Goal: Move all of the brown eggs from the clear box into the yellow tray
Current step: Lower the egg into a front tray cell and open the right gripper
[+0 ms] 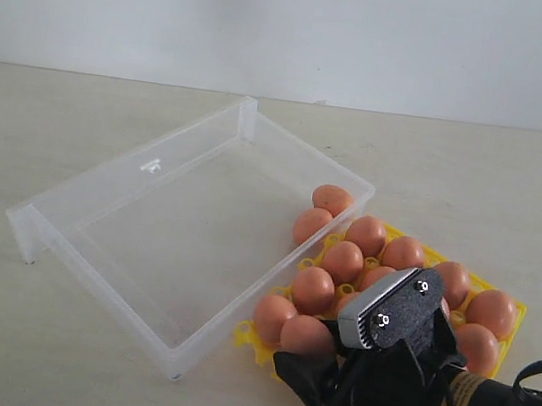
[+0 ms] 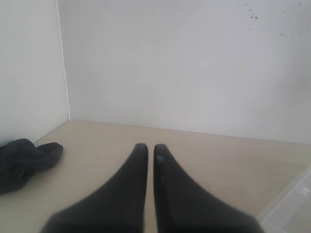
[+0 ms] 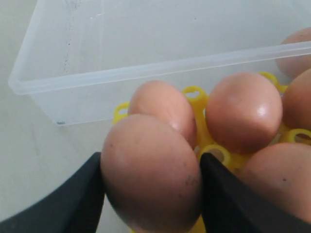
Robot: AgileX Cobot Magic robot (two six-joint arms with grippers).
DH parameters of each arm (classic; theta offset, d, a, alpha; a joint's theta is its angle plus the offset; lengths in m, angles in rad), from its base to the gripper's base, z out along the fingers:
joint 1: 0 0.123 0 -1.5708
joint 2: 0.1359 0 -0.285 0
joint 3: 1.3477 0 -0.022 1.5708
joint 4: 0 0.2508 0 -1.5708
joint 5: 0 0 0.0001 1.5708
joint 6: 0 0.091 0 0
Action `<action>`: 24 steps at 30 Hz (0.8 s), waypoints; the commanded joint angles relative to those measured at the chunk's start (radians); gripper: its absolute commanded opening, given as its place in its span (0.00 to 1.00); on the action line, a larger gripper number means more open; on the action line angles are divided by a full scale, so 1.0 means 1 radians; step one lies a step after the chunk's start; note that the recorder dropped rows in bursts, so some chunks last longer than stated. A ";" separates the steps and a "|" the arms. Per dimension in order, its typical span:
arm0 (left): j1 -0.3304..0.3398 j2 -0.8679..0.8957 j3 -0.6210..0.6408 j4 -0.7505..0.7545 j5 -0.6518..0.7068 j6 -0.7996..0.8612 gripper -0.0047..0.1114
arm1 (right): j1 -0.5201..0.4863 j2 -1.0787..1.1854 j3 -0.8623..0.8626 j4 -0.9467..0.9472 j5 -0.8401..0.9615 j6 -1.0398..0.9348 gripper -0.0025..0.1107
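My right gripper point(image 3: 151, 167) is shut on a brown egg point(image 3: 150, 179), one black finger point(image 3: 90, 189) pressing each side. In the exterior view this egg point(image 1: 308, 335) sits at the near left corner of the yellow tray point(image 1: 515, 320), with the right gripper point(image 1: 309, 350) around it. Several more brown eggs point(image 1: 367, 235) fill the tray's cups. Two eggs point(image 1: 332, 200) lie in the right corner of the clear box point(image 1: 148, 216), which is otherwise bare. My left gripper point(image 2: 150, 148) is shut on nothing, above the bare table, and is out of the exterior view.
The clear box wall point(image 3: 146, 68) runs right beside the tray's edge point(image 3: 194, 92). A dark cloth point(image 2: 24, 162) lies on the table near a wall corner in the left wrist view, where a corner of the clear box point(image 2: 291, 204) also shows.
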 commanded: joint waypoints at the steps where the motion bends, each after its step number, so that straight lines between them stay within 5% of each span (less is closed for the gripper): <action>1: -0.001 -0.004 -0.003 0.000 -0.008 0.002 0.08 | 0.001 0.004 0.001 -0.029 0.015 -0.006 0.34; 9: -0.001 -0.004 -0.003 0.000 -0.008 0.002 0.08 | 0.001 0.004 0.001 -0.023 0.015 -0.003 0.54; 24: -0.001 -0.004 -0.003 0.000 -0.008 0.002 0.08 | 0.000 0.004 0.001 -0.019 -0.136 -0.003 0.55</action>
